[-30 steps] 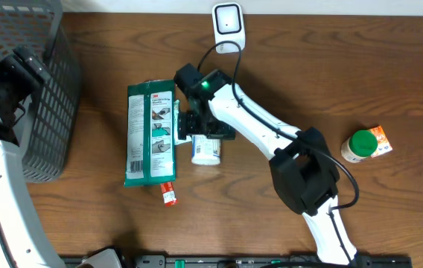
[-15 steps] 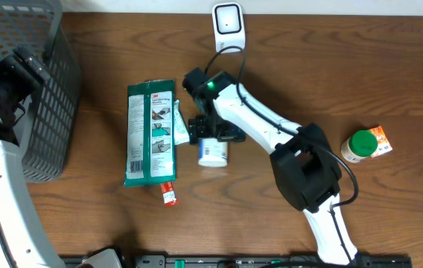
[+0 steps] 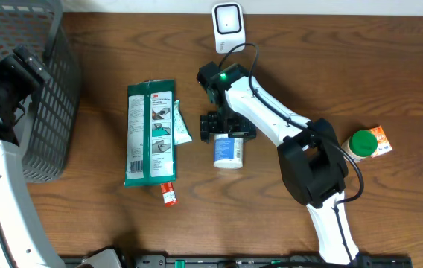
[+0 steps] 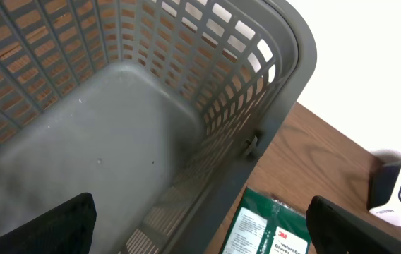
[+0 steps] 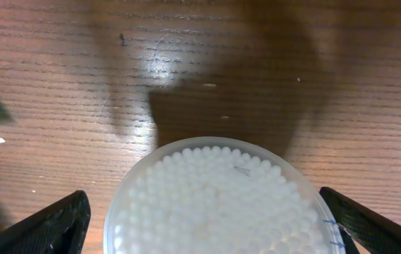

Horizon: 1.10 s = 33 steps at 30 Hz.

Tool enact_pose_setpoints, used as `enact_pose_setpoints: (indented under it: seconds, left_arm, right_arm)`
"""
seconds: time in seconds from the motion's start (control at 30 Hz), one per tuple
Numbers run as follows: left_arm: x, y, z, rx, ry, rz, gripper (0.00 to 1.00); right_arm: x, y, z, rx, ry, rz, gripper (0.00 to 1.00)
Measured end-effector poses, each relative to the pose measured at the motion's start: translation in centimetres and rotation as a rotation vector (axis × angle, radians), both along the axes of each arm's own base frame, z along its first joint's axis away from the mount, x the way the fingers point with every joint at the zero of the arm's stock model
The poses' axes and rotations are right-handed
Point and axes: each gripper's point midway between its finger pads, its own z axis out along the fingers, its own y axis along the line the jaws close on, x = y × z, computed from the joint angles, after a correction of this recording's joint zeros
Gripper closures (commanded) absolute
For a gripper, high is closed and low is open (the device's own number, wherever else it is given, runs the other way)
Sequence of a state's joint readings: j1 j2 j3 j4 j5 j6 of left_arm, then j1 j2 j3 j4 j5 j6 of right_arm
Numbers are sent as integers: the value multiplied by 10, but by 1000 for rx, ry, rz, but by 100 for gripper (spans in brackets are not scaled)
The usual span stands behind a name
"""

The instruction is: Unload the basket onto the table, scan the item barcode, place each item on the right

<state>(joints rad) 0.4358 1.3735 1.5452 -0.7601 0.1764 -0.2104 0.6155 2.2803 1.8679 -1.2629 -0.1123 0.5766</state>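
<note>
Cotton swab tub [image 3: 229, 155] rested on the tabletop [image 3: 308, 74] near the scanner [image 3: 228, 22], flanked by the right gripper [image 3: 229, 136] with jaws spread wide, left gripper [image 4: 204, 222] jaws likewise wide, held over the basket [image 4: 285, 49].

A round tub of cotton swabs [image 5: 218, 204] sits on the wood table [image 5: 186, 63] between spread fingers [image 5: 45, 233].

Table [image 3: 390, 67]: dark brown wood grain, filling my overhead view, with fine scratches showing under my right wrist.
Wall [image 3: 345, 6]: plain white, a strip along the table's far edge.
Rail [image 3: 234, 261]: black, along the near edge.
Light: a soft glare patch [image 5: 159, 67] on the wood, with a broad shadow [image 5: 257, 99] beside it.
</note>
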Motion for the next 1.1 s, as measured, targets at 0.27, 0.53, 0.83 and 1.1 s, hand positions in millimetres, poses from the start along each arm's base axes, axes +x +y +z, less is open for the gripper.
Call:
enact_pose_setpoints:
  seconds: [0.27, 0.53, 0.83, 1.1]
  left_arm:
    - [0, 0, 0, 0, 0, 0, 7]
    - [0, 0, 0, 0, 0, 0, 7]
    - [0, 0, 0, 0, 0, 0, 7]
    - [0, 0, 0, 0, 0, 0, 7]
  right_arm:
    - [2, 4, -1, 16, -9, -1, 1]
    - [-1, 8, -2, 37, 6, -4, 1]
    - [1, 17, -2, 82, 3, -6, 3]
    - [-4, 24, 0, 119, 31, -17, 25]
